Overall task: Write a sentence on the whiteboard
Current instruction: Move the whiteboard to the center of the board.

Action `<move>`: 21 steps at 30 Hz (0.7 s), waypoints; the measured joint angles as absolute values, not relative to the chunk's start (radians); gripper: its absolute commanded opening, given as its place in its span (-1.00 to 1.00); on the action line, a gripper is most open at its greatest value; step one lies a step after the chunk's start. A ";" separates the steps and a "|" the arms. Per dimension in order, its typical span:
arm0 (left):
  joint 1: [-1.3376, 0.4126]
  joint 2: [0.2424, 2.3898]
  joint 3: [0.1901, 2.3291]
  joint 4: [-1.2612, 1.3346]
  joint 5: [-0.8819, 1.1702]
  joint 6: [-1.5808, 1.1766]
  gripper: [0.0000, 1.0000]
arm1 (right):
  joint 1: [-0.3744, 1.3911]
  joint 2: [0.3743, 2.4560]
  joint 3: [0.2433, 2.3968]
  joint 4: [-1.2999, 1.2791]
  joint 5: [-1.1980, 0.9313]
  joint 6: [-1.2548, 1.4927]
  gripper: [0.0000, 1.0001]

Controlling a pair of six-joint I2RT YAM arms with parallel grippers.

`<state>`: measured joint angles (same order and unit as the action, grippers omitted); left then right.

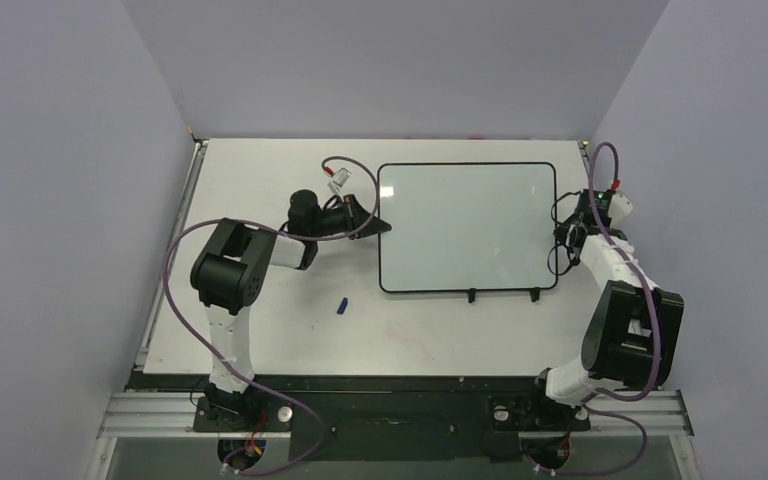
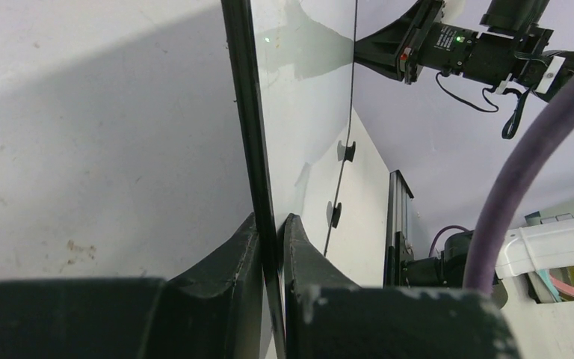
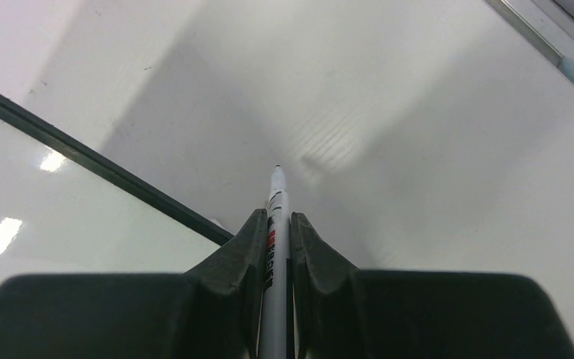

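Observation:
The whiteboard [image 1: 465,225] is held up off the table, with a black frame and two small feet on its near edge. Its surface is blank; no sentence shows on it. My left gripper [image 1: 381,226] is shut on the board's left edge, and in the left wrist view [image 2: 273,224] one finger sits on each side of the frame [image 2: 250,112]. My right gripper [image 1: 566,230] is just beyond the board's right edge. It is shut on a white marker [image 3: 276,198] whose bare tip points at the table beside the board [image 3: 60,217].
A small blue marker cap [image 1: 342,305] lies on the table in front of the board's left corner. Purple cables loop round both arms. The enclosure walls stand close on the left, right and back. A metal rail runs along the table's near edge [image 1: 390,410].

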<state>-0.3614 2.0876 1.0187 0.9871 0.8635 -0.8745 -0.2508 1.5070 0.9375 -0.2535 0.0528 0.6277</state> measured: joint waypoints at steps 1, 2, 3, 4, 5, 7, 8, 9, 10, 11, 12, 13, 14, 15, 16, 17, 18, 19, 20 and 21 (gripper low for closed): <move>-0.356 2.069 0.995 0.987 0.859 -0.869 -1.00 | -0.232 1.507 0.937 -0.247 0.067 0.634 -1.00; -0.352 2.055 0.980 0.986 0.856 -0.864 -1.00 | -0.217 1.507 0.937 -0.241 0.080 0.638 -1.00; -0.347 2.035 0.958 0.986 0.847 -0.857 -1.00 | -0.199 1.507 0.936 -0.233 0.096 0.642 -1.00; -0.344 2.022 0.943 0.986 0.844 -0.852 -1.00 | -0.182 1.507 0.934 -0.224 0.109 0.645 -1.00; -0.340 2.006 0.925 0.986 0.838 -0.848 -1.00 | -0.169 1.507 0.932 -0.216 0.117 0.649 -1.00; -0.332 1.977 0.891 0.984 0.825 -0.840 -1.00 | -0.142 1.508 0.923 -0.195 0.134 0.657 -1.00; -0.328 1.958 0.869 0.982 0.818 -0.834 -1.00 | -0.131 1.509 0.919 -0.185 0.142 0.663 -1.00; -0.323 1.939 0.846 0.981 0.812 -0.828 -1.00 | -0.117 1.510 0.915 -0.175 0.152 0.669 -1.00; -0.320 1.921 0.828 0.978 0.805 -0.825 -1.00 | -0.101 1.513 0.913 -0.163 0.163 0.673 -1.00; -0.315 1.898 0.804 0.972 0.795 -0.818 -1.00 | -0.086 1.516 0.912 -0.154 0.170 0.679 -1.00; -0.310 1.872 0.781 0.963 0.786 -0.810 -1.00 | -0.070 1.520 0.912 -0.144 0.176 0.685 -1.00; -0.304 1.846 0.760 0.950 0.777 -0.800 -1.00 | -0.054 1.524 0.912 -0.134 0.182 0.692 -1.00; -0.298 1.818 0.742 0.932 0.766 -0.788 -1.00 | -0.039 1.528 0.911 -0.123 0.189 0.698 -1.00; -0.295 1.797 0.729 0.919 0.759 -0.778 -1.00 | -0.027 1.531 0.911 -0.114 0.194 0.703 -1.00; -0.290 1.767 0.714 0.897 0.749 -0.766 -1.00 | -0.014 1.536 0.911 -0.103 0.202 0.712 -1.00; -0.286 1.741 0.703 0.879 0.740 -0.756 -1.00 | 0.001 1.539 0.911 -0.093 0.210 0.721 -1.00; -0.282 1.716 0.694 0.860 0.732 -0.746 -1.00 | 0.015 1.542 0.911 -0.083 0.220 0.728 -1.00; -0.280 1.697 0.687 0.847 0.727 -0.739 -1.00 | 0.030 1.544 0.911 -0.068 0.223 0.737 -1.00; -0.277 1.673 0.678 0.831 0.717 -0.731 -1.00 | 0.042 1.545 0.911 -0.058 0.222 0.747 -1.00; -0.275 1.649 0.669 0.815 0.709 -0.720 -1.00 | 0.067 1.546 0.911 -0.047 0.223 0.756 -1.00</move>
